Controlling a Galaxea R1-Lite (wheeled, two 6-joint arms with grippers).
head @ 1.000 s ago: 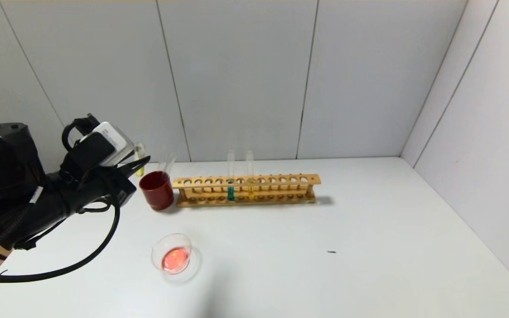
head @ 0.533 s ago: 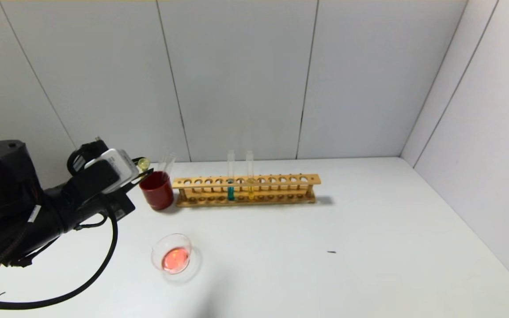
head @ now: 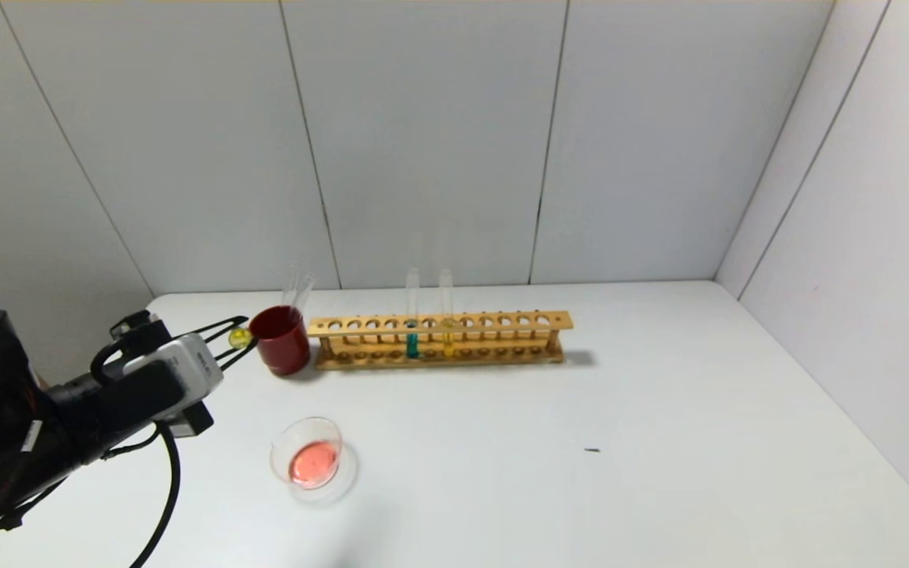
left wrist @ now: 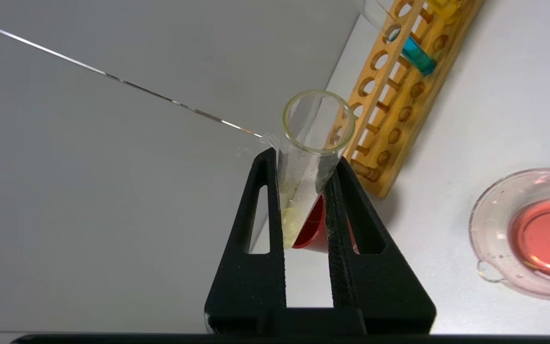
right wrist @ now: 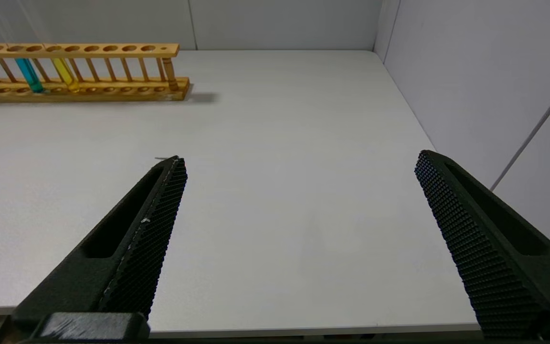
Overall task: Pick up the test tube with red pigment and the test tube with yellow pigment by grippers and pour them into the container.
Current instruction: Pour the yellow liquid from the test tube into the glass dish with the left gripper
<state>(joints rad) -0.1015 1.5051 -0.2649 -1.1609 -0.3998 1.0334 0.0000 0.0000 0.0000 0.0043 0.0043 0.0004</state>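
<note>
My left gripper (head: 233, 339) is at the table's left, beside the dark red cup, shut on the test tube with yellow pigment (head: 239, 338). In the left wrist view the tube (left wrist: 311, 153) lies tilted between the fingers (left wrist: 260, 200), with pale yellow liquid at its closed end. The container (head: 327, 430), a clear glass dish holding red liquid, sits in front of the cup; it also shows in the left wrist view (left wrist: 482, 224). No tube with red liquid shows. My right gripper (right wrist: 299, 157) is open and empty above the table's front right.
A dark red cup (head: 281, 341) holds a leaning empty clear tube (head: 298, 288). The wooden rack (head: 502, 322) behind holds a teal tube (head: 412, 315) and a second yellow tube (head: 447, 315). Grey walls close the back and right.
My left arm has come down and back toward the table's front left, with the yellow tube still in its grip. The dish, cup and rack have not moved.
</note>
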